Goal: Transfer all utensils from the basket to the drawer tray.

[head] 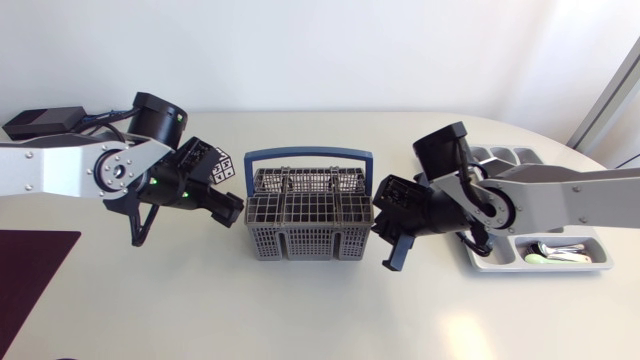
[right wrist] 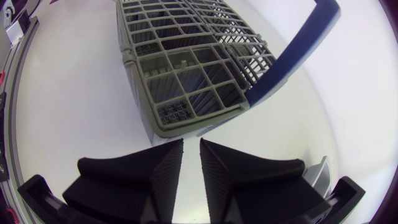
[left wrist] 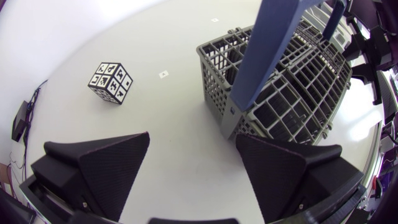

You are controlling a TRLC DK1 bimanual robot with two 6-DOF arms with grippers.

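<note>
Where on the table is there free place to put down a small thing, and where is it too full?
Free: the wide strip of table in front of the basket, between the dark mat and the drawer tray. Crowded: both ends of the basket, where the left tool and right tool sit close.

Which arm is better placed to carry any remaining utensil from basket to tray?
Right, probably: the right gripper sits by the basket's right end, with the tray on that side. The left gripper is at the basket's far end. No utensil shows in the basket.
</note>
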